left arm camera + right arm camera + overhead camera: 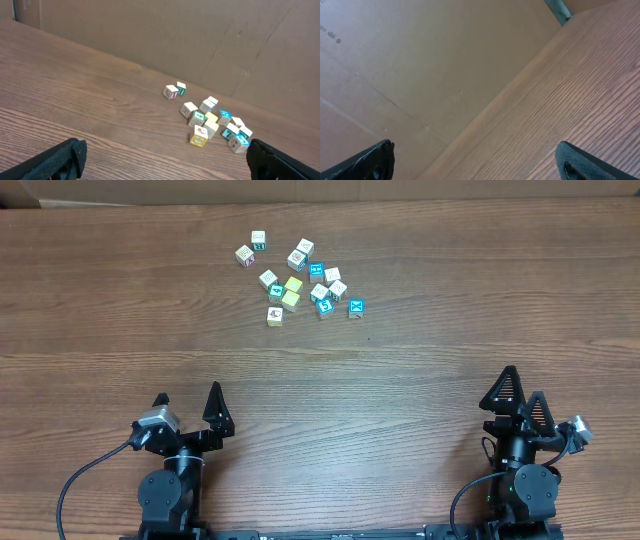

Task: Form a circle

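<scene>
Left tool (188,392): at the near edge of the tabletop (420,340), left of centre. Its two black fingers are spread wide with nothing between them, and the tips point toward the far side.
Right tool (522,383): at the near edge, right of centre. It is spread just as wide and holds nothing. In its own wrist view only bare wood and the backdrop lie between the finger tips.
Tabletop: brown wood grain running left to right, bare between both tools and the cubes.
Cluster of cubes (293,284): past the middle of the tabletop, slightly left of centre and well apart from both tools. These are tiny toy cubes with white, cyan and yellow printed faces in a loose scatter. Some touch, others lie just beside one another, and they form no ring.
Pair of cubes (245,253): at the far left of the cluster and a little apart from it. There is one white-faced cube with a cyan-faced one just beside it. This pair shows no arc or circle either.
Cardboard wall (200,30): plain brown sheet standing along the far edge of the tabletop, behind all the cubes.
</scene>
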